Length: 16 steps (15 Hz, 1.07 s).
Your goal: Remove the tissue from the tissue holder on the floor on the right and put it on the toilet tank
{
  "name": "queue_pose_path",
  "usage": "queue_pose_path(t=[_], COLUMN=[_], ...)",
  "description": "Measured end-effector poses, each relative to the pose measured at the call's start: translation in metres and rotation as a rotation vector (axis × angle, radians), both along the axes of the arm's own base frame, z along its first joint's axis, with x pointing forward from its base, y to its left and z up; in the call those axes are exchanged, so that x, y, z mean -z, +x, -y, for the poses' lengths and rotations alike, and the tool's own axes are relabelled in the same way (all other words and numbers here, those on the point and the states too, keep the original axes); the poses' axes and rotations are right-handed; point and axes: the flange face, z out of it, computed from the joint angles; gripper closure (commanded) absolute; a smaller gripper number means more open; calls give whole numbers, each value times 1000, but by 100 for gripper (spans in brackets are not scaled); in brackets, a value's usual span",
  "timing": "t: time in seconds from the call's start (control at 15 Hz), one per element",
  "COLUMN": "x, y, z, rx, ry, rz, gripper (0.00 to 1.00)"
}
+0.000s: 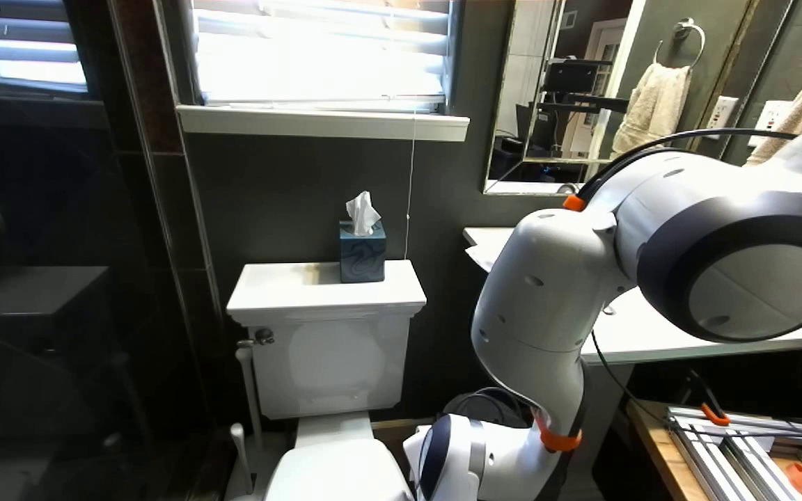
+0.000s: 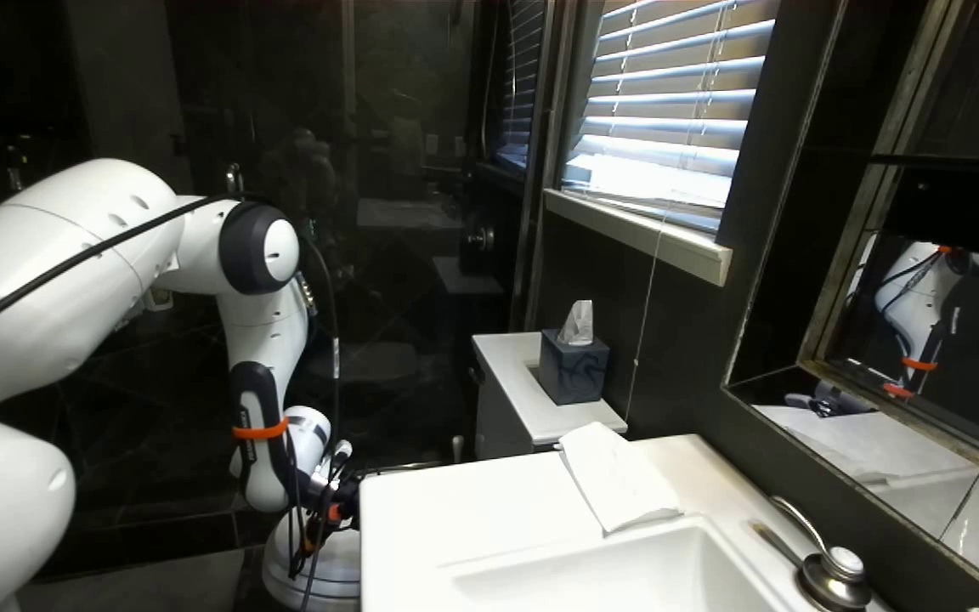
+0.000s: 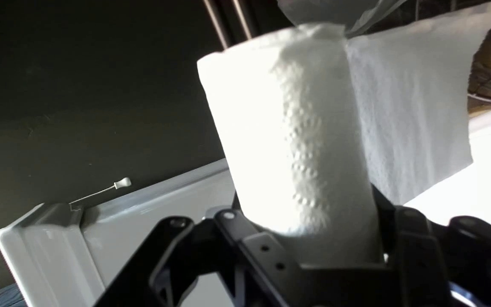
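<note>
The tissue point(image 3: 292, 136), a white roll, fills the middle of the wrist view with a loose sheet hanging to one side. My gripper point(image 3: 313, 221) has a finger against each side of the roll, which narrows between them. In an exterior view the gripper point(image 2: 343, 501) is low, partly hidden by the counter. A coil of cable, dark and wiry, shows partly behind the arm in an exterior view. Two thin metal rods point(image 3: 228, 21) show behind the roll. The toilet tank point(image 1: 331, 365) stands against the wall, also in the wrist view point(image 3: 156, 219); its flat lid point(image 2: 502, 361) is above the gripper.
A dark teal tissue box point(image 1: 363, 254) stands on the right part of the tank lid. The white sink counter point(image 2: 464, 501) is beside the lowered arm. The closed toilet seat point(image 1: 338, 473) is below the tank. A blind cord point(image 1: 411, 188) hangs behind the lid.
</note>
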Motion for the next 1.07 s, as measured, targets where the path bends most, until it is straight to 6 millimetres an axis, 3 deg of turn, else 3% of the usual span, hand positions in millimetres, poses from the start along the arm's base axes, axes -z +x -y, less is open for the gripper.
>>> queue_pose_path(t=[0.53,0.93,1.0,1.07], x=[-20,-36,-37,-38], y=[23,45,48,50], z=[-3,-6,-7,-8], rx=[-4,-8,-9,-10], ry=[4,7,8,9], rz=[70,122,128,133], gripper=[37,49,55,51])
